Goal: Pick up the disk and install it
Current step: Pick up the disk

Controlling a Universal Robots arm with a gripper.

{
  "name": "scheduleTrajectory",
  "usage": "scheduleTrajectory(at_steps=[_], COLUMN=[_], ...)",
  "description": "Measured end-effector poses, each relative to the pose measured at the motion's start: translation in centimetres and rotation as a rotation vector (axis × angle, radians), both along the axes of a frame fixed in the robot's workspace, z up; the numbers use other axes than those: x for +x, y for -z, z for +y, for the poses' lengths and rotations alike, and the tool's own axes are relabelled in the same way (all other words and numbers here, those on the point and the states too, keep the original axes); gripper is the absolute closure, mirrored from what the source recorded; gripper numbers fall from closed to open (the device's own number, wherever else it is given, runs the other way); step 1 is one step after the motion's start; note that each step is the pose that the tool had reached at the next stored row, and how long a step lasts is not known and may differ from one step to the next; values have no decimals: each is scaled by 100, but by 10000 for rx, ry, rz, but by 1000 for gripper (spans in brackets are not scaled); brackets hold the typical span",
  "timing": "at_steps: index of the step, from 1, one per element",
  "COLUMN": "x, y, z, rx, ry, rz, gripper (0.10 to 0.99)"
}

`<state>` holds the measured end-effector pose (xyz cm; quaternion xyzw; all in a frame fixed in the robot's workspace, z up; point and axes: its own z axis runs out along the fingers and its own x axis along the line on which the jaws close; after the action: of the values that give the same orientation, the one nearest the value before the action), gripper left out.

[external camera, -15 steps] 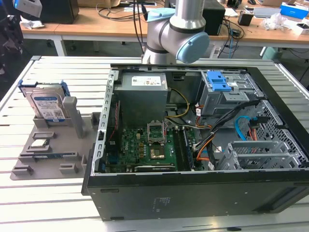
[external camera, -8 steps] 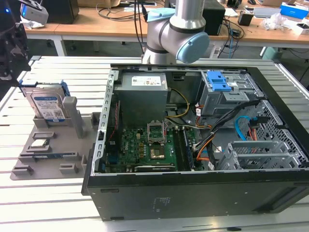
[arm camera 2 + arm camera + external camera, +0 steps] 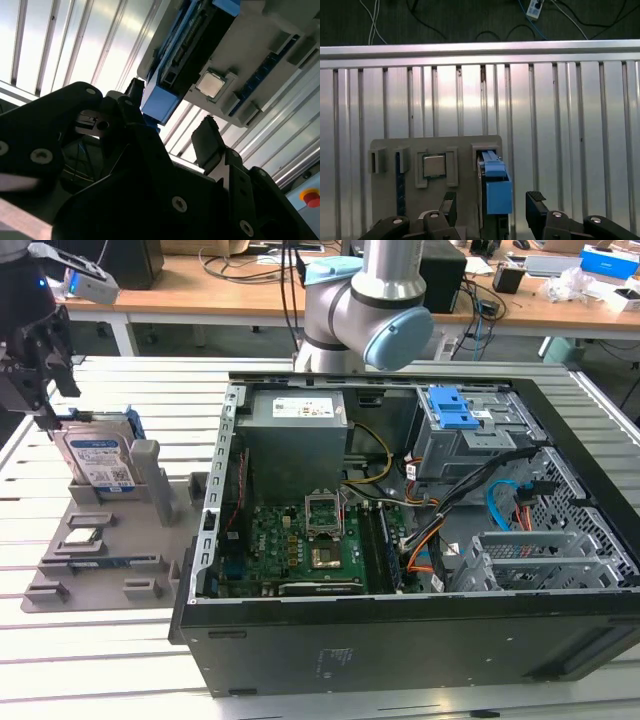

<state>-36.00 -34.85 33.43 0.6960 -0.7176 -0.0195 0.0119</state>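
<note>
Pincer [image 3: 492, 197] spread wide over upright disk [image 3: 496, 177] in holder [image 3: 462, 143]

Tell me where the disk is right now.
The disk stands on edge in the grey tray at the exterior view's left, outside the computer case, just below the gripper.

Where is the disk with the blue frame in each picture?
Exterior view: the disk stands upright in the grey holder, at the exterior view's left, just under the tool.
First wrist view: its blue-framed edge sits between the tool's open jaws.
Second wrist view: its blue edge lies beyond the tool.
Shared landmark: the square silver chip beside it in the holder.
</note>
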Motion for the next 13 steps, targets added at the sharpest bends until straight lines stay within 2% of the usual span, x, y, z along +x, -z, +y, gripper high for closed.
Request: scheduleTrajectory(at_steps=[13], x=[75], y=[281], z=[58], rx=[-64], ry=[-232], rz=[0], gripper=[424])
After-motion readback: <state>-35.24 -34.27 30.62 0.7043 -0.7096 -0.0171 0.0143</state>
